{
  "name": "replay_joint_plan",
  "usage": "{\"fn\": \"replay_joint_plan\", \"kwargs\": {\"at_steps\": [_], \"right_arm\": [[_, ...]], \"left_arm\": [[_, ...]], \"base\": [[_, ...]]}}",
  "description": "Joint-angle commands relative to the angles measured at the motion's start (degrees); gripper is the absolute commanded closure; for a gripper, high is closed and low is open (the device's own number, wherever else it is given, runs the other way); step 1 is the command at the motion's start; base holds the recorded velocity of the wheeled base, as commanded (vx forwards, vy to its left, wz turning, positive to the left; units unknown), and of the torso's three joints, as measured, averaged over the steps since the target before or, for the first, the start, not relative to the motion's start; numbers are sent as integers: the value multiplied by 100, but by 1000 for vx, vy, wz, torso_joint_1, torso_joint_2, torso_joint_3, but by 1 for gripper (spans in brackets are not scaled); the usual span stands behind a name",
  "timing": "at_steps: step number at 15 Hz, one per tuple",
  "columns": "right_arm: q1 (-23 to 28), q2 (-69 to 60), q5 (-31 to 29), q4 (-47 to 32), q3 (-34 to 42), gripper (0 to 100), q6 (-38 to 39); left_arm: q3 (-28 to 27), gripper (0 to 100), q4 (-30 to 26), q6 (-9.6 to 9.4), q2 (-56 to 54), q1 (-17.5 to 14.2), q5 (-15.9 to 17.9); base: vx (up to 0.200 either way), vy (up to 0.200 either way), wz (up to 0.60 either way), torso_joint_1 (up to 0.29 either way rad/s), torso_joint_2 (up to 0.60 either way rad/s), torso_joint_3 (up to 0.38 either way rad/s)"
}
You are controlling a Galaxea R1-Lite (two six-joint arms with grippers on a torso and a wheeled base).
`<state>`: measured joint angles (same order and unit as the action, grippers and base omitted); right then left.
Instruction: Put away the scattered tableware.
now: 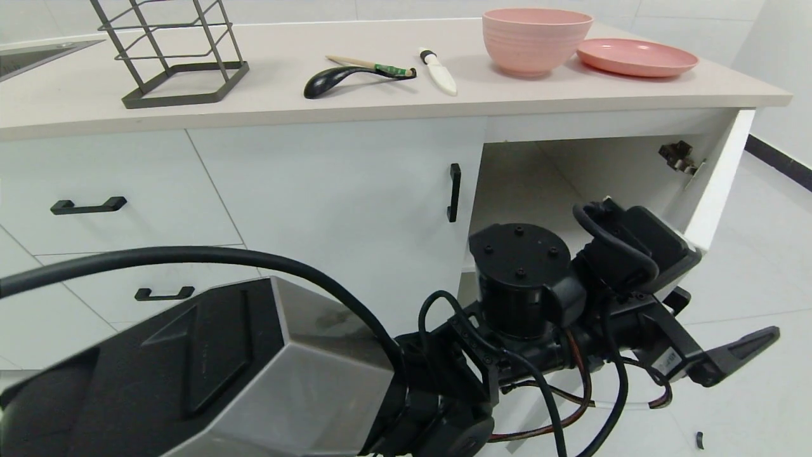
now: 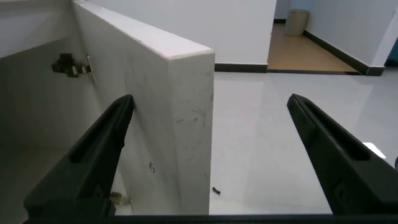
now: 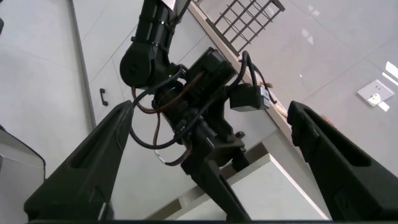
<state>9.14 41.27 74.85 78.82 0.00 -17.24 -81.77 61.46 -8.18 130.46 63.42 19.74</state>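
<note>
Standing open at the counter's right end, cabinet door edge lines up between the left gripper's wide-spread fingers, neither touching, nothing held. Right gripper faces the left arm, fingers equally wide, also holding nothing. On the counter: wire rack, black spoon, chopsticks, white knife, pink bowl just beside pink plate; bowl's contents can't be seen.

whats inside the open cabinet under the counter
Bare white walls and a metal hinge show in the open cabinet; nothing stored is visible. Its lower part is hidden behind the left arm.
</note>
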Motion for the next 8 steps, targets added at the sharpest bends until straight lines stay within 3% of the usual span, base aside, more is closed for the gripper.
{"fn": "replay_joint_plan", "kwargs": {"at_steps": [1,8], "right_arm": [[-9,-40,-6,1,0,0,-8],[-18,-92,-14,1,-9,0,-16]], "left_arm": [[-14,0,41,1,84,66,4],[-251,0,155,9,313,479,4]], "base": [[0,0,0,0,0,0],[0,0,0,0,0,0]]}}
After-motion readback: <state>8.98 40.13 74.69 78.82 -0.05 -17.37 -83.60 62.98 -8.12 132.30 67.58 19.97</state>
